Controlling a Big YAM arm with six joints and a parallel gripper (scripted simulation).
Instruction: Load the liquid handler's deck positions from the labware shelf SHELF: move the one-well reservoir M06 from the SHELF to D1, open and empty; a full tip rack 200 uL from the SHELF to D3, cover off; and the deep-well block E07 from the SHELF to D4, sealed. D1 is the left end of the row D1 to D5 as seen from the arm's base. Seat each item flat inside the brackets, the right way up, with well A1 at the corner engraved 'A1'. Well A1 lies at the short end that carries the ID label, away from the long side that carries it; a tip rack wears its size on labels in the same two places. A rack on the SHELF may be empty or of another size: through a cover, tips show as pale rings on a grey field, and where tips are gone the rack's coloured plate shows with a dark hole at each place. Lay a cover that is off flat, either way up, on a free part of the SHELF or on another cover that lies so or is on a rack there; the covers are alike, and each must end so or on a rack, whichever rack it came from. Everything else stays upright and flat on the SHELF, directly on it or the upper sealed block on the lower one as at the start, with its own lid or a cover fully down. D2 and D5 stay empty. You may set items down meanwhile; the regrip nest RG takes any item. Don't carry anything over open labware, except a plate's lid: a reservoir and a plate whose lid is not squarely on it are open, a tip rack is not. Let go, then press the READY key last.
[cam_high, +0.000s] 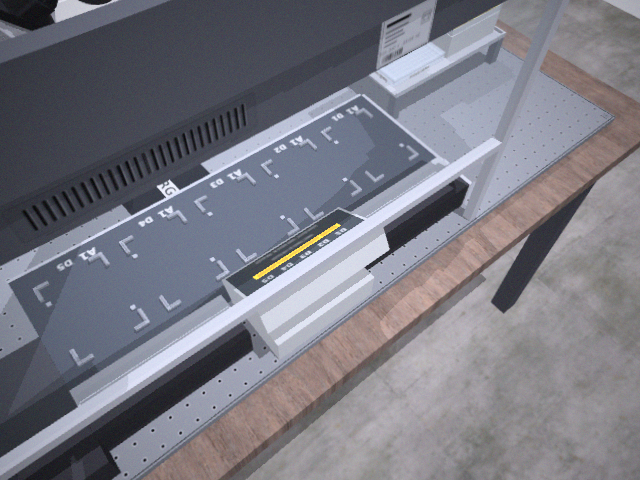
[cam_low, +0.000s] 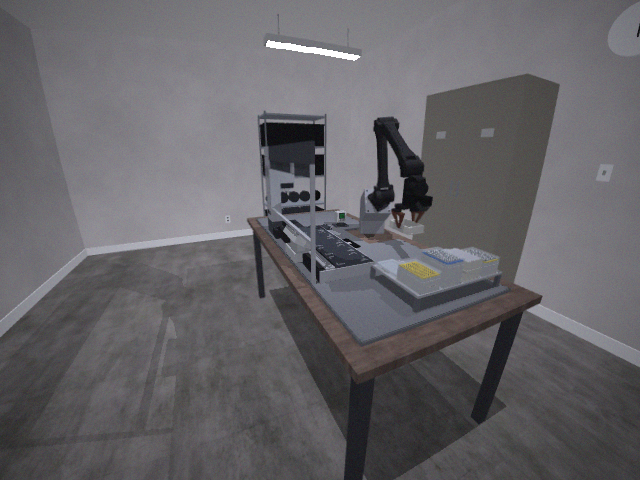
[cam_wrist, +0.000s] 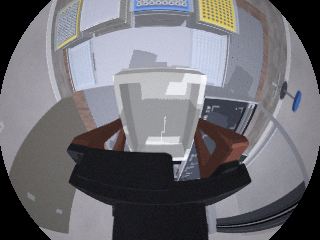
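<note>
My gripper (cam_wrist: 159, 119) (cam_low: 410, 218) is shut on a white open tub, the one-well reservoir (cam_wrist: 160, 110) (cam_low: 415, 227), gripping its two long sides. It holds the tub in the air behind the shelf (cam_low: 454, 294), beside the arm's base. The tub's single well looks empty. The deck (cam_high: 232, 222) (cam_low: 341, 253) has bare bracket places D1 to D5.
Flat lidded plates (cam_wrist: 82, 67) (cam_wrist: 210, 50) lie on the shelf's near side. A white gantry bar (cam_high: 320, 258) with a head carrying a yellow strip (cam_high: 297, 250) crosses in front of the deck. A post (cam_high: 516, 103) stands by D1. A shelf plate (cam_high: 413, 64) shows at top right.
</note>
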